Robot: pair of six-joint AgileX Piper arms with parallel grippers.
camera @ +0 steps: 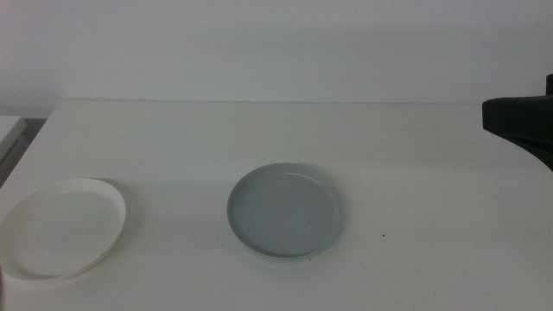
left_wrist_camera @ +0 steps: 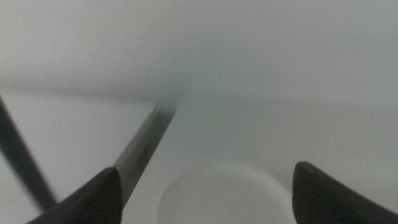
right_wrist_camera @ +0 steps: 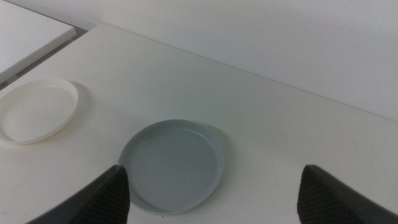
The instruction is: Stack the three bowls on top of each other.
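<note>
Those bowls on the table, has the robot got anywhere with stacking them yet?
Nothing is stacked yet. The white bowl and the grey bowl lie apart on the table, each empty. No third bowl shows. Nothing is in hand: the right gripper hangs open well to the right of the grey bowl, and the left gripper is open over the white one. All the stacking is left.

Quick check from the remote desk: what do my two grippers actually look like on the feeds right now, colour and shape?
The left gripper shows two dark grey, matte jaws tapering to blunt wedge tips, blurred. The right gripper has matching dark wedge jaws with a fine grainy texture. In the middle view, the right arm is a black, blocky shape at the right edge. No markings or labels are visible.
</note>
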